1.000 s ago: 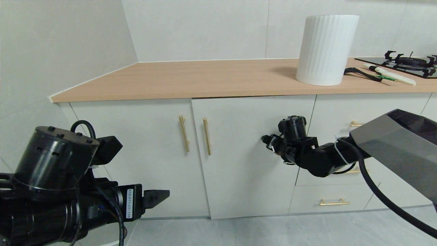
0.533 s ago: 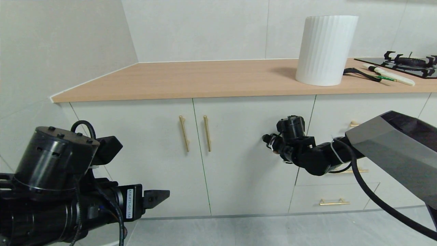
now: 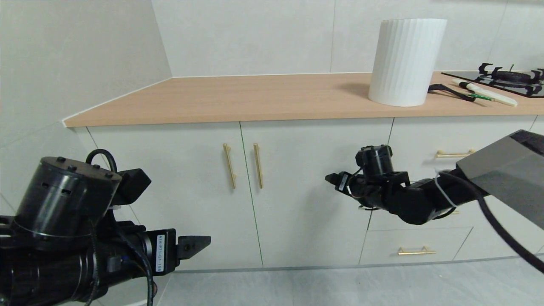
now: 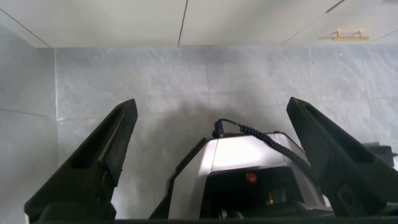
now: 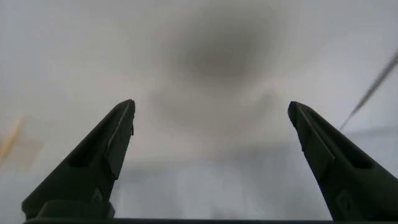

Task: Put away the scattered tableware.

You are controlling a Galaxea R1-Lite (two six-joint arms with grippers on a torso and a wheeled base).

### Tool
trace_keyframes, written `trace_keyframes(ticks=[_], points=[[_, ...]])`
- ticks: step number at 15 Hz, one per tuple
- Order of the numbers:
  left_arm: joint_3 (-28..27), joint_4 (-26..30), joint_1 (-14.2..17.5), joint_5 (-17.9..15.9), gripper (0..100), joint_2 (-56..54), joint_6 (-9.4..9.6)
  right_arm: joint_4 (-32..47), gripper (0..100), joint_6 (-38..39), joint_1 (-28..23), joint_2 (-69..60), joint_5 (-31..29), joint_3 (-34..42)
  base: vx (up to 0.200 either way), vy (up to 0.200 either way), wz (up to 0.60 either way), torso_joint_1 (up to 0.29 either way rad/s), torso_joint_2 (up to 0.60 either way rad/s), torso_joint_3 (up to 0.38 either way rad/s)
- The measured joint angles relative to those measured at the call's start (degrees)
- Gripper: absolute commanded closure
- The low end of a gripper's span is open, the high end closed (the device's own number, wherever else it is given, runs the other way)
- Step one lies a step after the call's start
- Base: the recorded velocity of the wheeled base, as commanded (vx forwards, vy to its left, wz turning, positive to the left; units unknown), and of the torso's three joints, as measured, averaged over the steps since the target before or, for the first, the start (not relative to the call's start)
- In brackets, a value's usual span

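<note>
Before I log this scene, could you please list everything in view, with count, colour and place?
Countertop: one, wood-brown, atop the cabinets.
Ribbed container: one, white, upright on the countertop.
Black utensil: one, black, lying beside the container.
Pale utensils: count unclear, cream and green, near the hob.
Hob grate: one, black, far right.
Cabinet doors: two, pale grey, shut.
Door handles: two, gold, vertical.
Drawer handles: two plainly seen, gold, horizontal.
Left gripper: open, low.
Right gripper: open, before the right door.
</note>
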Motion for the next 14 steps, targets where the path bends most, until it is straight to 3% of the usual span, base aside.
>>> trace_keyframes(ticks=[3, 6, 9, 11, 14], points=[[0.0, 0.0, 0.0, 0.5, 0, -1.2, 0.07, 0.0, 0, -5.1, 0.0, -10.2, 8.8, 10.3, 0.000, 0.000, 0.00, 0.000, 0.00, 0.000], [-0.2, 0.0, 0.0, 3.1, 0, -5.2, 0.89, -0.1, 0, -9.0, -0.2, -21.3, 6.8, 19.1, 0.000, 0.000, 0.00, 0.000, 0.00, 0.000], [0.3, 0.2, 1.1, 7.4, 0, -11.2, 4.49, -0.4, 0, -11.6, -0.8, -32.5, -2.2, 27.1, 0.000, 0.000, 0.00, 0.000, 0.00, 0.000], [2.4, 0.1, 2.5, 8.1, 0, -16.5, 7.25, -0.4, 0, -12.7, -0.9, -41.1, -4.4, 32.2, 0.000, 0.000, 0.00, 0.000, 0.00, 0.000], [8.7, 0.1, 6.0, 8.3, 0, -29.1, 14.67, 0.2, 0, -16.5, -1.4, -57.7, -5.9, 38.6, 0.000, 0.000, 0.00, 0.000, 0.00, 0.000]])
